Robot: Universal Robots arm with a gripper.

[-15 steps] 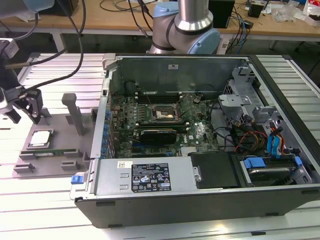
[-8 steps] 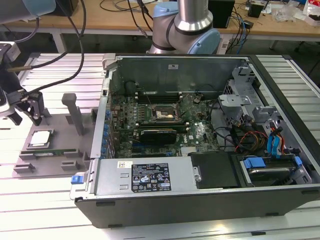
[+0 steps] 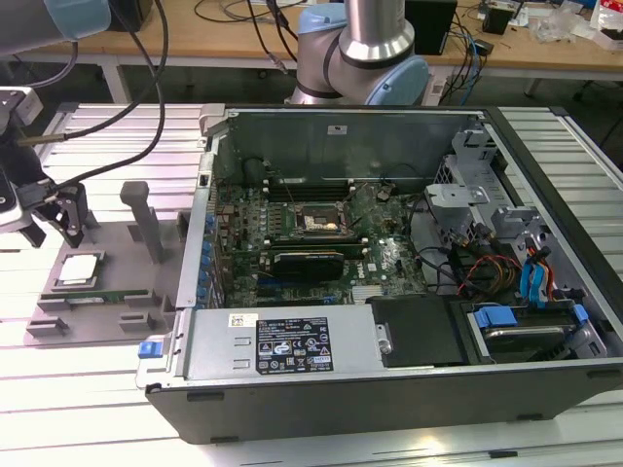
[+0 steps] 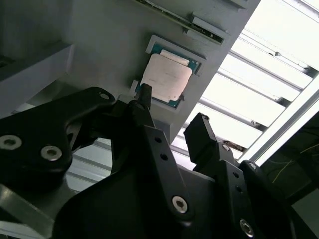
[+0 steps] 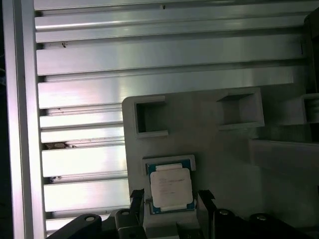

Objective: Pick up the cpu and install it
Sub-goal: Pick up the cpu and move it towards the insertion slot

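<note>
First wrist view is showing the gripper (image 5: 171, 199) hanging half open and empty over the cpu (image 5: 171, 186), which is sitting in a pocket of the holder (image 5: 209, 134). Closing off-centre is likely risking a tilted cpu jamming against the holder's rim.

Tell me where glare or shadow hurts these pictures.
Exterior view: the table glares white toward the exterior view's left; the computer case interior is evenly lit. Second wrist view: table slats blown out, the gripper a dark silhouette, the cpu readable. First wrist view: streaky glare across the slats.
</note>
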